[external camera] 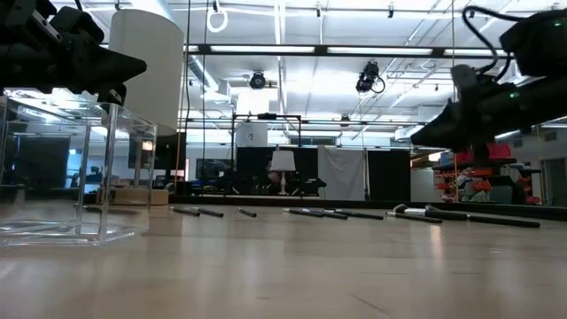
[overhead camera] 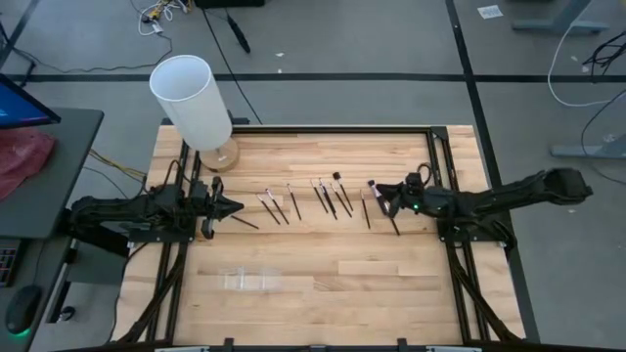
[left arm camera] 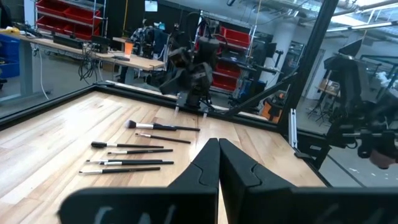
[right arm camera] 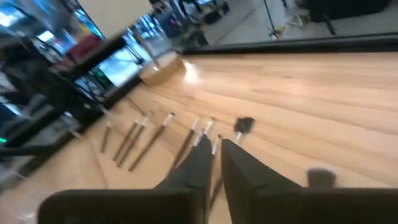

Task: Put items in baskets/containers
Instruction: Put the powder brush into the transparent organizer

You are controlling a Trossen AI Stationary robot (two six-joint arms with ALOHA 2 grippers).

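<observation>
Wooden table [overhead camera: 323, 264]: brushes [overhead camera: 328, 200] all lie in a row, none yet in the clear tray [overhead camera: 249, 281]. Left gripper [overhead camera: 233, 206] clenched, empty; right gripper [overhead camera: 383, 202] slightly parted, empty, over the row's right end.

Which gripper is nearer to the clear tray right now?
The left. The left gripper hovers just beyond the clear tray, toward the table's far side and slightly to its left. The right gripper is well off to the tray's right, over the brushes.

brushes [overhead camera: 328, 198] mid-table, tray [overhead camera: 250, 280] nearer front, lamp [overhead camera: 193, 103] behind
</observation>
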